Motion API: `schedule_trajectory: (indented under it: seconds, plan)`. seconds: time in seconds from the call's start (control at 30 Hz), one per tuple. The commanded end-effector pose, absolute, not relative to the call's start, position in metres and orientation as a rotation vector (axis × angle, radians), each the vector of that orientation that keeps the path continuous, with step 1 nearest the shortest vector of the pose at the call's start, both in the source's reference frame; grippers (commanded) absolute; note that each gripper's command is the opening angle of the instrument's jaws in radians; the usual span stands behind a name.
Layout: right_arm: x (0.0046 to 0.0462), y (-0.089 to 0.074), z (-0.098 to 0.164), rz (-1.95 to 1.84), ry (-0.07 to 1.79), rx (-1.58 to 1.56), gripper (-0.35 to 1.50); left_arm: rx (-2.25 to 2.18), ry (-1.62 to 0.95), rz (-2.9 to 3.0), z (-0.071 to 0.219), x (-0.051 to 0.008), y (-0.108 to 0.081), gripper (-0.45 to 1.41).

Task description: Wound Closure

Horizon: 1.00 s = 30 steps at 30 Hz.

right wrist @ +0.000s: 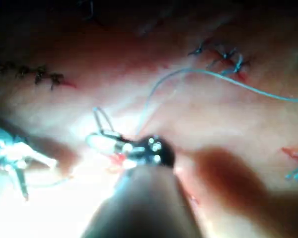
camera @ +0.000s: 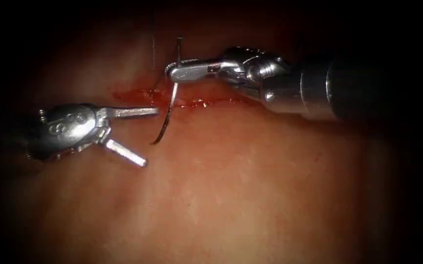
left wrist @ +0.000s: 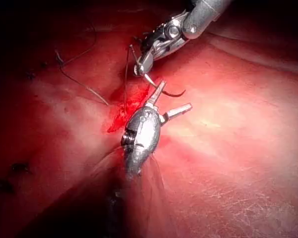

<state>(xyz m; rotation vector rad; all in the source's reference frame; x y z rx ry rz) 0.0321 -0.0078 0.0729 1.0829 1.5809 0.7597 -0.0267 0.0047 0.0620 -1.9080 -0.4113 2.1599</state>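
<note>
Right tool (camera: pixel 174 72) clamps needle (camera: pixel 168 115) near its upper end, above cut (camera: pixel 191 100); left tool (camera: pixel 138 137) gapes empty, just left of the needle's tip.

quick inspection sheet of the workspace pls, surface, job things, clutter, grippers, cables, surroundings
surface: tissue with the cut and red fluid along it.
job's things: needle held near its upper end, curving down across the cut to a free tip below it; whether it is in the tissue cannot be told. thread trails over the tissue.
clutter: older stitches and dark stitches on the tissue.
grippers: right tool shut on the needle; left tool left of the needle, jaws open, holding nothing.
cables: nothing seen.
surroundings: dark beyond the lit tissue.
</note>
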Motion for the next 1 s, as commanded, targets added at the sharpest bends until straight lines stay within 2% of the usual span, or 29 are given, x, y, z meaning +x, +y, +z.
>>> schedule_trajectory:
  seconds: [0.03,0.13,0.23,0.37,0.53,0.6,0.63,0.7,0.87,0.9,0.97,1.0]
  plan:
    - [0.0332,-0.0076,0.0731,0.759,1.588,1.083,-0.35,-1.911,-0.408,2.162,0.0628,-0.0274,0.0048,0.64]
    - [0.0338,-0.0078,0.0731,0.761,1.589,1.078,-0.35,-1.918,-0.412,2.162,0.0629,-0.0278,0.0047,0.62]
    - [0.0344,-0.0083,0.0734,0.764,1.592,1.070,-0.35,-1.919,-0.415,2.160,0.0625,-0.0278,0.0046,0.52]
    - [0.0346,-0.0084,0.0735,0.762,1.607,1.074,-0.35,-1.921,-0.418,2.160,0.0624,-0.0276,0.0046,0.20]
    - [0.0346,-0.0084,0.0731,0.763,1.613,1.080,-0.35,-1.922,-0.415,2.163,0.0629,-0.0273,0.0046,0.05]
    - [0.0347,-0.0085,0.0730,0.760,1.613,1.082,-0.35,-1.922,-0.413,2.165,0.0631,-0.0273,0.0044,-0.09]
    - [0.0347,-0.0085,0.0730,0.757,1.614,1.085,-0.35,-1.923,-0.412,2.167,0.0632,-0.0273,0.0043,-0.29]
    - [0.0347,-0.0086,0.0730,0.757,1.614,1.085,-0.35,-1.921,-0.409,2.168,0.0633,-0.0272,0.0042,-0.45]
    - [0.0348,-0.0084,0.0729,0.760,1.614,1.084,-0.35,-1.914,-0.395,2.168,0.0633,-0.0271,0.0041,-0.45]
    - [0.0348,-0.0084,0.0729,0.766,1.613,1.079,-0.21,-1.908,-0.389,2.169,0.0633,-0.0271,0.0041,-0.45]
    - [0.0350,-0.0085,0.0728,0.790,1.611,1.058,0.29,-1.901,-0.383,2.173,0.0634,-0.0272,0.0040,-0.45]
    - [0.0351,-0.0085,0.0728,0.792,1.611,1.056,0.41,-1.895,-0.377,2.174,0.0634,-0.0272,0.0040,-0.45]
